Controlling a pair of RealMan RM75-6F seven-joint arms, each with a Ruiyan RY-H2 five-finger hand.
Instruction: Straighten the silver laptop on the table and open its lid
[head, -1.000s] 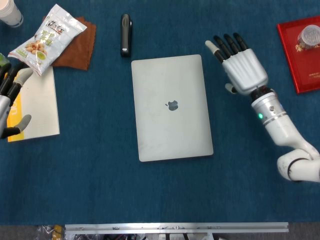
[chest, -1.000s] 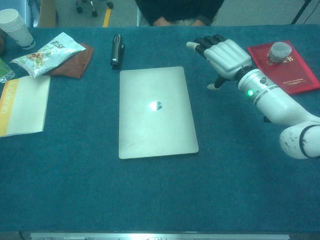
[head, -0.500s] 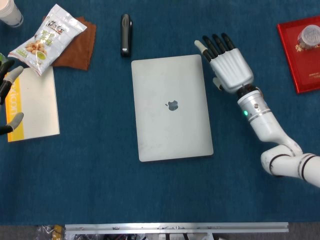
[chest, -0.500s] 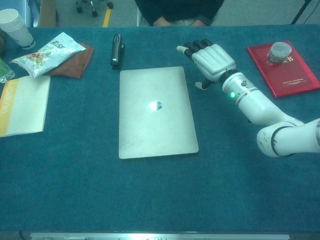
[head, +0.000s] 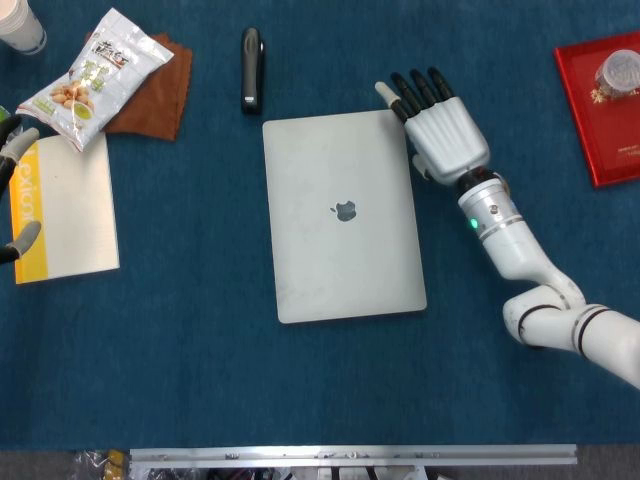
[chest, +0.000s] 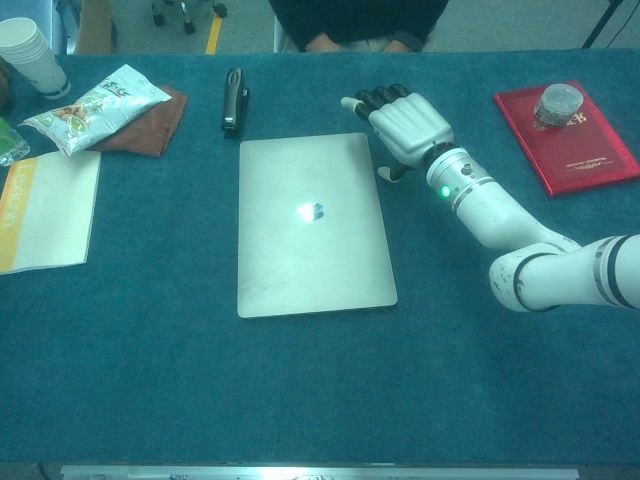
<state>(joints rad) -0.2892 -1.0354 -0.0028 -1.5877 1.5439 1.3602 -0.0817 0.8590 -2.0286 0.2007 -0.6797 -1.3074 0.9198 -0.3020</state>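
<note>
Silver and shut flat, the laptop lies near the middle of the table, its long sides running away from me and its logo facing up; it sits only slightly askew to the table edge, so by my reading the straightening is a small nudge and the lid is the real work left. I have my right hand just beside the far right corner of the laptop, fingers extended and close together, holding nothing (whether the thumb touches the lid edge I cannot tell from either view). I judge it is placed there to press against that side and square the machine up, or to catch the edge for lifting. My left hand barely shows at the left border, fingers apart over a yellow-and-white booklet, nothing in its grasp that I can see. Further out: a black stapler just beyond the laptop, a snack bag lying on a brown cloth, paper cups in the far left corner, a red book with a small jar on it at the right. The blue cloth-covered table looks soft enough to drag on the laptop. In the chest view someone sits behind the table.
</note>
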